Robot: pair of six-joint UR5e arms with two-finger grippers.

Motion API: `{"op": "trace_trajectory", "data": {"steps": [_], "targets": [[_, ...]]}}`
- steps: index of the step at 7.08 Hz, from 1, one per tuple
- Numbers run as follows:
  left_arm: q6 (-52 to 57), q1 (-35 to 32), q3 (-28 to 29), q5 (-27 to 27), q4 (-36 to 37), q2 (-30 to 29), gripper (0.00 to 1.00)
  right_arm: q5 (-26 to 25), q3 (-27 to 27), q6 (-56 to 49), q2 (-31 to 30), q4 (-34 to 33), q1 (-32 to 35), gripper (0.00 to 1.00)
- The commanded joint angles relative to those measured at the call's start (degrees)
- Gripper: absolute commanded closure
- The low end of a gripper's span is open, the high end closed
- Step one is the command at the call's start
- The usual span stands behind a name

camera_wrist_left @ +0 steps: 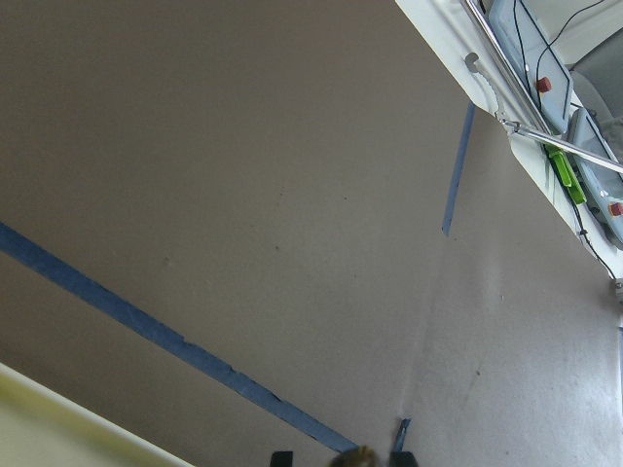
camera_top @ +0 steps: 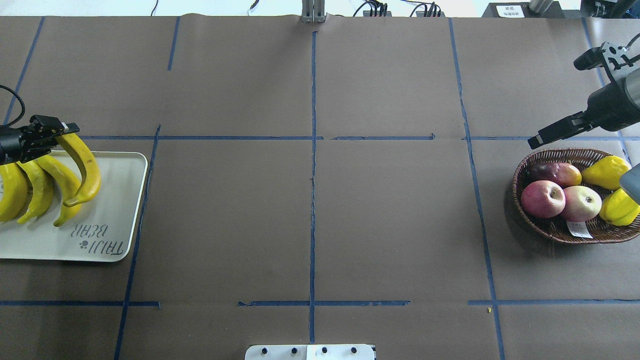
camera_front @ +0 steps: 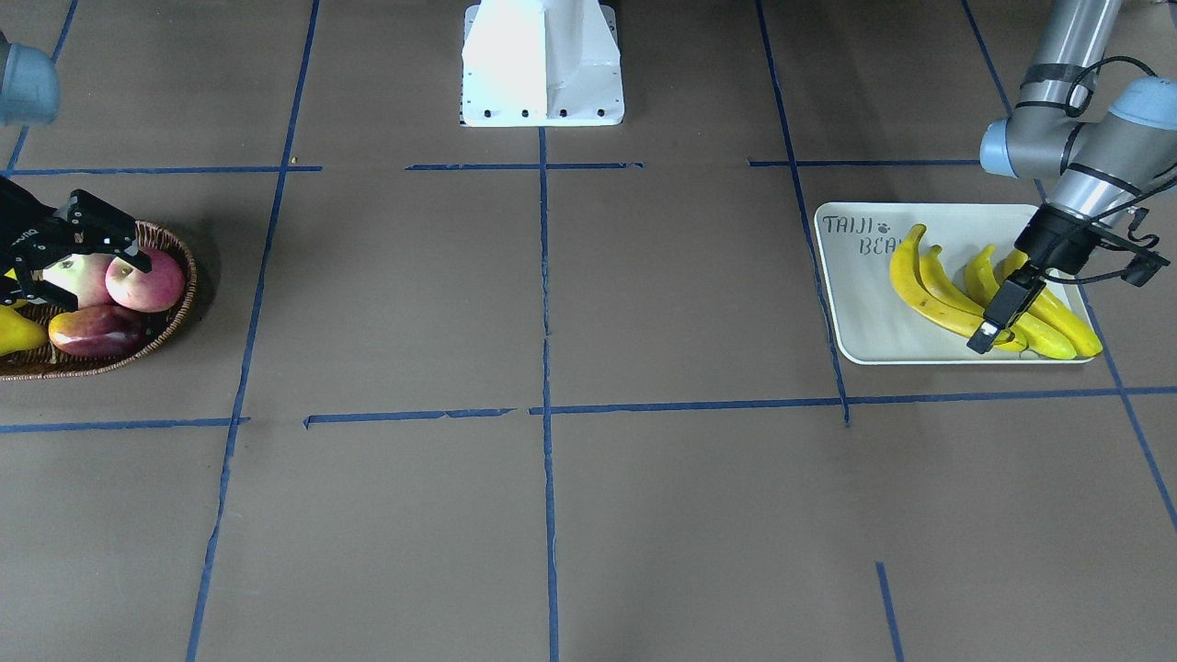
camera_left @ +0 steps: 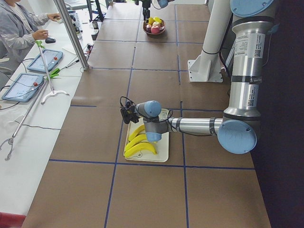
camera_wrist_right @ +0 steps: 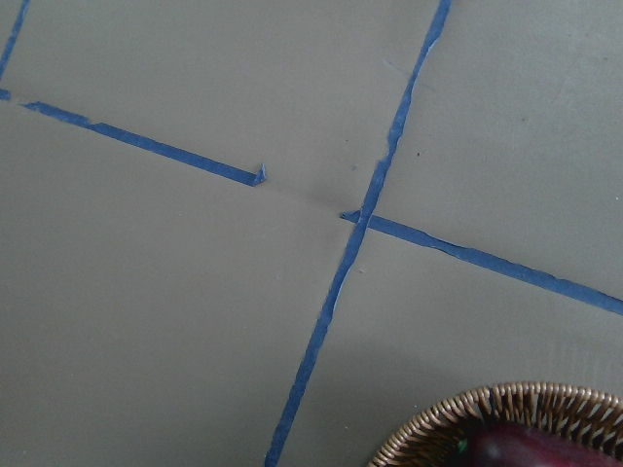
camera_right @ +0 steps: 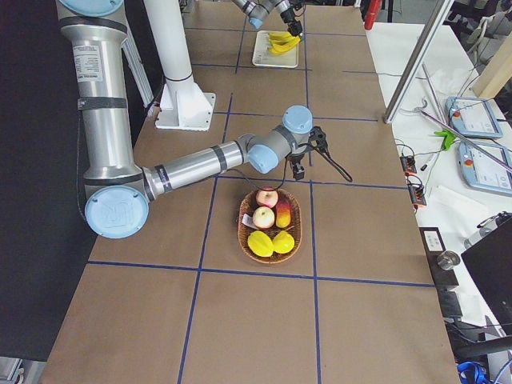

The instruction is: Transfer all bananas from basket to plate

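Observation:
Several yellow bananas (camera_top: 40,190) lie side by side on the pale plate (camera_top: 115,170), lettered TAIJI BEAR. My left gripper (camera_top: 60,131) is shut on the far end of the banana nearest the table's middle (camera_top: 87,170), which is lifted above the plate (camera_front: 855,313). The wicker basket (camera_top: 565,236) at the other end of the table holds two red-pink apples (camera_top: 543,198), a dark red fruit and stubby yellow-green fruits (camera_top: 606,171); no banana shows in it. My right gripper (camera_top: 534,142) hovers open over the basket's far rim, holding nothing.
The white robot base (camera_front: 542,64) stands at the table's middle edge. Blue tape lines cross the brown table top. A person (camera_left: 19,28) sits at a side bench with tablets and cables beyond the table's far edge.

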Motion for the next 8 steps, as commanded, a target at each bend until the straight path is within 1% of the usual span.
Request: {"op": "trace_trajectory", "data": {"steps": [1,2,3,4,5,6,7,8], "targets": [[-0.03,0.65,0.38,2.01,-0.54,-0.14,0.8,0.17,0.05,-0.7,-0.22,-0.4,0.37,0.0],[0.05,1.79,0.55,2.37,-0.62,-0.14,0.56,0.17,0.05,-0.7,-0.31,-0.4,0.2,0.0],[0.14,3.37,0.64,2.89,-0.62,-0.05,0.13,0.08,0.05,-0.7,-0.65,-0.4,0.19,0.0],[0.32,3.56,0.55,3.16,-0.62,0.03,0.01,0.08,-0.12,-0.7,-0.66,-0.4,0.28,0.0],[1.71,3.47,0.2,2.64,-0.62,0.47,0.01,0.08,-0.12,-0.79,-0.66,-0.4,0.28,0.0],[5.55,3.04,-0.15,1.24,-0.54,0.74,0.01,0.08,-0.21,-0.7,-0.66,-0.4,0.37,0.0],[6.2,1.55,-1.46,-4.6,0.16,0.91,0.01,0.08,-0.3,-0.79,-0.66,-0.83,0.81,0.0],[6.47,-3.51,-1.99,-9.97,0.6,1.35,0.01,0.08,-0.3,-0.79,-0.66,-0.93,1.24,0.0]]}}
